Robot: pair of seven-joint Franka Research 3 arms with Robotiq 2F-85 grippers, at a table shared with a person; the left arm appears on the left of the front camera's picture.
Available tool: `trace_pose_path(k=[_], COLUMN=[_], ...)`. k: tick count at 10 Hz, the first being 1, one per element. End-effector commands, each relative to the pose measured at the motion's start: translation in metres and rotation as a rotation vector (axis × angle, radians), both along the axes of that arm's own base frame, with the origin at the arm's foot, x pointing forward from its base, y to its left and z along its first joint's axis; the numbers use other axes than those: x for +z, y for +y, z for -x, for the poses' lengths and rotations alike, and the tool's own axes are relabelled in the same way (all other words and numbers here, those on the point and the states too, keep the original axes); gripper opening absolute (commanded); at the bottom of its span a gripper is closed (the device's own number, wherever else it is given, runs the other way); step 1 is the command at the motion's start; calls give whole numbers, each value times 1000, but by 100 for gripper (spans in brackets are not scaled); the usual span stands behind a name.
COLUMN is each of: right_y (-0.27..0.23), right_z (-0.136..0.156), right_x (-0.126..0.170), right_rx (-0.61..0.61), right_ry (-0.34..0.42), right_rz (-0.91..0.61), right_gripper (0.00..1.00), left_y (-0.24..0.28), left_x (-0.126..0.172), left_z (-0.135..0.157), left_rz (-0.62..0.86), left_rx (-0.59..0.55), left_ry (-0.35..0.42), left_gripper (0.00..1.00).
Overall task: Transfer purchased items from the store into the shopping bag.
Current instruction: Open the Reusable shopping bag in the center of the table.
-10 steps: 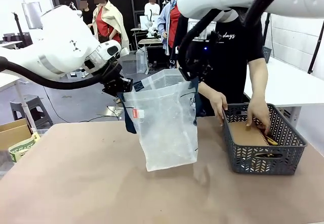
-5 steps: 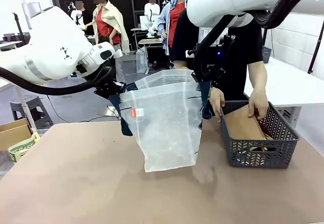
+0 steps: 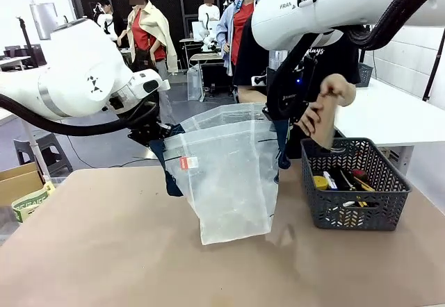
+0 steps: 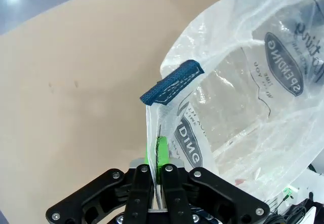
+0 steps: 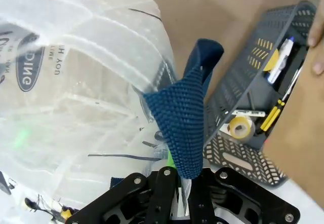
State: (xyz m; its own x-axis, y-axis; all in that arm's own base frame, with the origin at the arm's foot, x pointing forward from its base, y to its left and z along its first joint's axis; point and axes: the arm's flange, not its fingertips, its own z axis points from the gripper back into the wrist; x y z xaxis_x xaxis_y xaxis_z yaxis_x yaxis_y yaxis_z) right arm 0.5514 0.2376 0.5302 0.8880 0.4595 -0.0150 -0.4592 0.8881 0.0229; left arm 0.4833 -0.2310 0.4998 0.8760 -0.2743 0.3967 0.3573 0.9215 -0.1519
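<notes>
The translucent shopping bag (image 3: pixel 229 175) hangs open over the table between both arms. My left gripper (image 3: pixel 154 135) is shut on its left rim, and in the left wrist view the green pads (image 4: pixel 162 155) pinch the plastic below a navy handle (image 4: pixel 172 82). My right gripper (image 3: pixel 279 116) is shut on the right navy strap (image 5: pixel 182 127). A person's hand (image 3: pixel 334 92) holds a flat brown card (image 3: pixel 323 126) above the grey basket (image 3: pixel 351 213). A yellow tape roll (image 3: pixel 320 181) and other small items lie in the basket.
The basket (image 5: pixel 230 160) stands right of the bag, close to my right gripper (image 5: pixel 179 181); a tape roll (image 5: pixel 240 127) and a pen (image 5: pixel 278 62) lie inside it. The brown card (image 5: pixel 298 122) hangs at the right edge. A cardboard box (image 3: pixel 17 182) sits off the table's left side.
The person's hand has lifted the brown card out of the basket and up beside the bag's right rim. Both grippers kept their hold on the bag, which shifted slightly.
</notes>
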Motion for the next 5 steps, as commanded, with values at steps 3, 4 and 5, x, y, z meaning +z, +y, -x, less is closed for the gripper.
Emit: trace_pose_path(k=[3, 4, 5], right_y=[-13, -12, -10], right_z=[3, 4, 4], right_x=[-8, -9, -10], right_rx=[22, 18, 4], right_ry=[1, -7, -26], right_rz=[97, 90, 73], right_gripper=[0, 0, 0], left_y=[3, 3, 2], left_x=[9, 11, 12], left_z=[-11, -13, -15], left_rz=[-103, -95, -64], left_rx=[43, 40, 26], left_ry=[95, 88, 72], left_gripper=[0, 0, 0])
